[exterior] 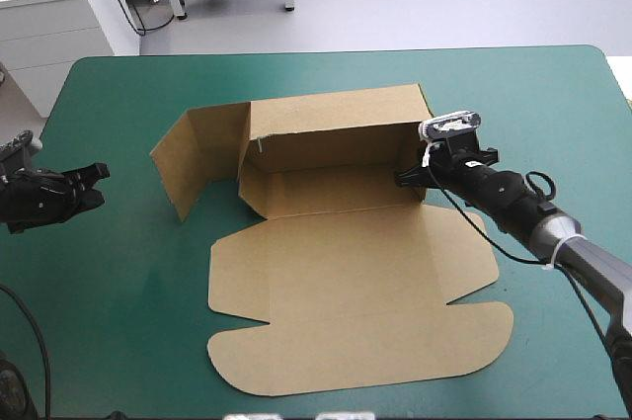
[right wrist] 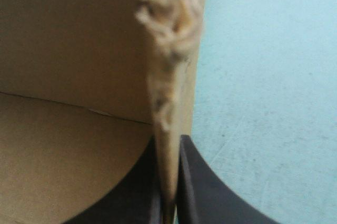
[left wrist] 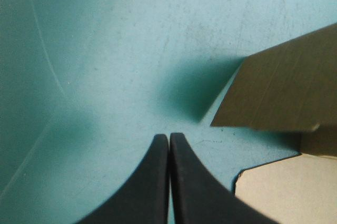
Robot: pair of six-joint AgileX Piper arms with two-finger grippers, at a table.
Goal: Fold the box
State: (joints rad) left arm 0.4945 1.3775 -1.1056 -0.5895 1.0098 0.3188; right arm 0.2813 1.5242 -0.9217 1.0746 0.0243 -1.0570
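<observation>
A: Where does the box [exterior: 346,272] sit, and which arm has it?

B: It lies mid-frame in the high view, on the teal-green cover [exterior: 118,341]. The right gripper [exterior: 407,179], at centre right of the frame, has it. Its black fingers are pinched almost together on the right side wall [exterior: 420,148], with the board between them. The right wrist view shows the frayed edge of that wall rising straight out of the grip.

A: Why hold it there?

B: Probably to keep that wall upright against the back wall [exterior: 336,114], so the corner stays square until something is tucked over it.

A: And the other arm?

B: The left gripper [exterior: 97,183] is at the left edge of the frame, well apart from the board. Its fingers meet in one point and hold nothing. Ahead of it, the left flap [exterior: 197,158] stands splayed outward and not square to the back wall. The gripper seems parked there because that flap is likely its job.

A: What is the count?

B: One box and two grippers, one loaded and one empty. Three panels are raised: back, right and the splayed left. One lid [exterior: 355,341] lies flat in the lower middle of the frame.
</observation>
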